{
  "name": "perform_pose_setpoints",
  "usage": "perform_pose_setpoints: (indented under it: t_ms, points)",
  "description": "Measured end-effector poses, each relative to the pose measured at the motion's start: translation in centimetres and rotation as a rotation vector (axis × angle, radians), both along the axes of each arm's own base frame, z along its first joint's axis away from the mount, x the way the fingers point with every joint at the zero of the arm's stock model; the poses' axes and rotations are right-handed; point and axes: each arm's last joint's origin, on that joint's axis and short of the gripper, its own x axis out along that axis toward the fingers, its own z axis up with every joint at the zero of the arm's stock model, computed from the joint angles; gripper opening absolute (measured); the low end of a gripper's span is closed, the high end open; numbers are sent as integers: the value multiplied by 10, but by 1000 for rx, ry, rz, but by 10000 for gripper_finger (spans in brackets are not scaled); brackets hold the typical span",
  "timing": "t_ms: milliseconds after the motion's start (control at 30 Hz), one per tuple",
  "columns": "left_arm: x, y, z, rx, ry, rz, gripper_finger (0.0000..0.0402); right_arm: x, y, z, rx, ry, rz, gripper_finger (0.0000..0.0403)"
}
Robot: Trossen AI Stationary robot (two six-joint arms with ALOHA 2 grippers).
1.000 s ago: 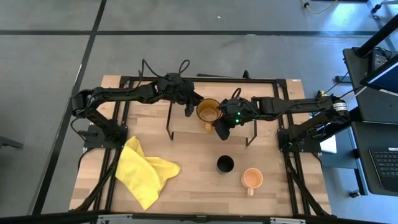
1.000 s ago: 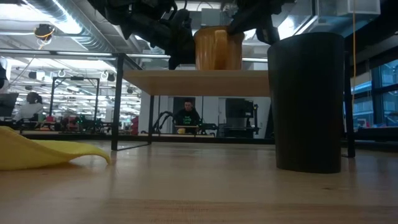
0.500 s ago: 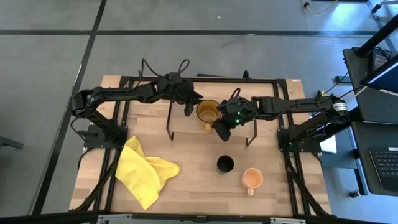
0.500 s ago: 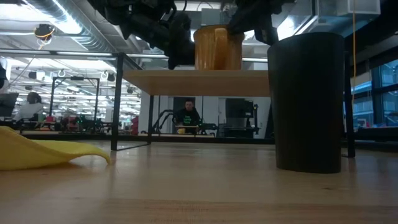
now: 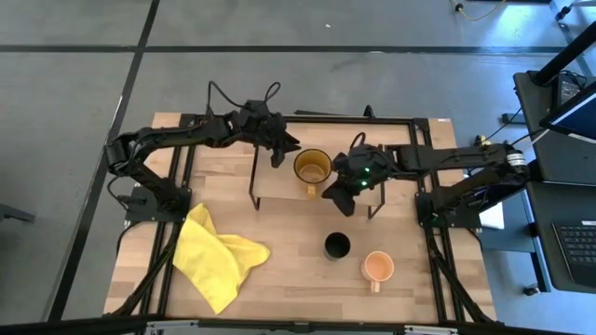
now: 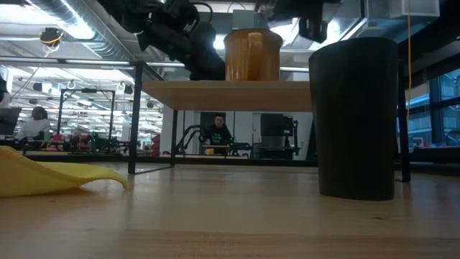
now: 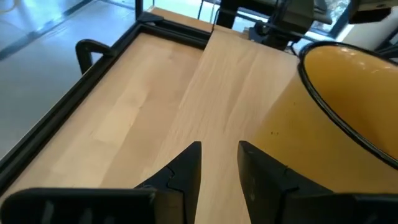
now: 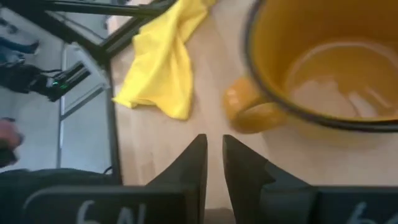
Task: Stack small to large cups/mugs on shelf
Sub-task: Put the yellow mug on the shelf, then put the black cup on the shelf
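The amber see-through mug (image 5: 312,167) stands upright on the light-wood shelf (image 5: 279,186), its handle (image 8: 249,112) toward the table's near edge. It also shows in the low view (image 6: 251,56). My left gripper (image 5: 277,158) is just left of the mug, fingers nearly together and empty (image 7: 219,158). My right gripper (image 5: 330,194) is near-right of the mug by its handle, slightly open and empty (image 8: 214,149). The small black cup (image 5: 337,246) and the peach-orange mug (image 5: 377,267) stand on the table in front of the shelf.
A crumpled yellow cloth (image 5: 219,256) lies on the table's near left. The shelf's thin dark legs (image 5: 252,191) stand beside both grippers. The table's black frame (image 5: 182,167) runs along its edges. People and desks show in the room beyond (image 6: 215,133).
My left gripper has drawn back from the mug's left rim, toward the table's far left. My right gripper has risen a little beside the mug. The amber mug stays upright on the shelf.
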Motion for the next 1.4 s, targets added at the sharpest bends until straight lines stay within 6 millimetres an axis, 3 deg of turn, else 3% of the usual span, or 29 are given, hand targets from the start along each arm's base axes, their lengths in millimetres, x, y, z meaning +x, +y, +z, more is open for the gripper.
perform_pose_setpoints:
  t_ms: [233,433,633,833,967,1200,1400]
  points:
    - [-13,17,-1,-19,18,28,99,-16,24,9,27,4,46,53]
    - [-43,3,17,23,123,2,99,-31,45,12,13,40,74,53]
    - [-94,-48,62,55,124,-57,99,-55,52,16,3,114,31,53]
    - [-134,-105,85,18,112,-90,99,-73,54,14,30,222,-8,53]
    - [-142,-130,85,-68,145,-81,99,-79,52,10,49,307,-57,69]
    - [-141,-167,76,-180,258,-115,99,-76,53,10,95,304,-102,161]
    - [-137,-197,70,-141,282,-121,99,-74,62,4,50,333,-70,200]
